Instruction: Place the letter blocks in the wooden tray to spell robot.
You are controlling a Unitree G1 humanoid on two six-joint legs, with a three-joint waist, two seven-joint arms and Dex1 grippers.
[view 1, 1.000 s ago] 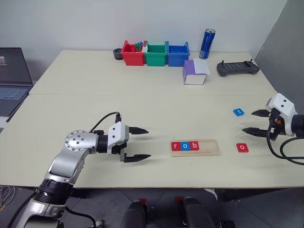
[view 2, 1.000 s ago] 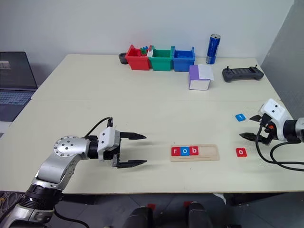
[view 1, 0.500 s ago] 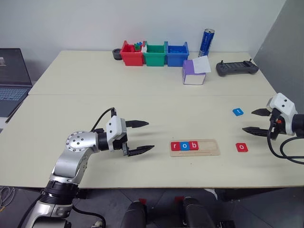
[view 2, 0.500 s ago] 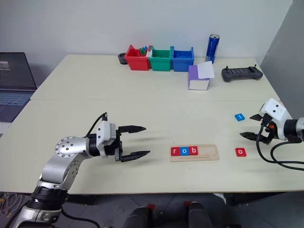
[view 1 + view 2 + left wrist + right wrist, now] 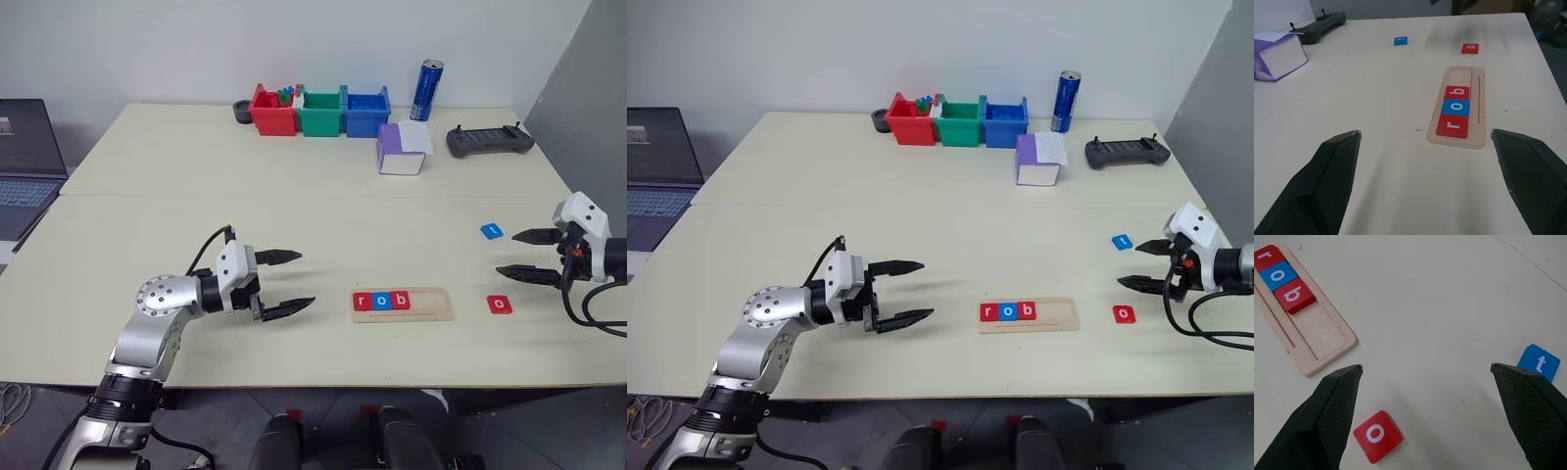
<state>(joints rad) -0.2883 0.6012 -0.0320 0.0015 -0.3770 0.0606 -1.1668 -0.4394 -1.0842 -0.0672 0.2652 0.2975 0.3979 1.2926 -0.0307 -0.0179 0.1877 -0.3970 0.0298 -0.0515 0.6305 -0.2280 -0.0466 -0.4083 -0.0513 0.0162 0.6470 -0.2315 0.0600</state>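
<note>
The wooden tray lies near the table's front edge with three letter blocks in its left part: red r, blue o, red b. A loose red o block lies to the tray's right. Farther back on the right lies a blue t block. My right gripper hovers open just right of and between these two loose blocks, empty. To the tray's left my left gripper is open and empty, its fingers pointing toward the tray.
At the back stand red, green and blue bins, a blue can, a purple-and-white box and a dark controller. A laptop sits at the far left.
My left gripper has turned a little, its fingers swinging slightly up and toward the tray. The right gripper has turned slightly in place. No block has moved.
</note>
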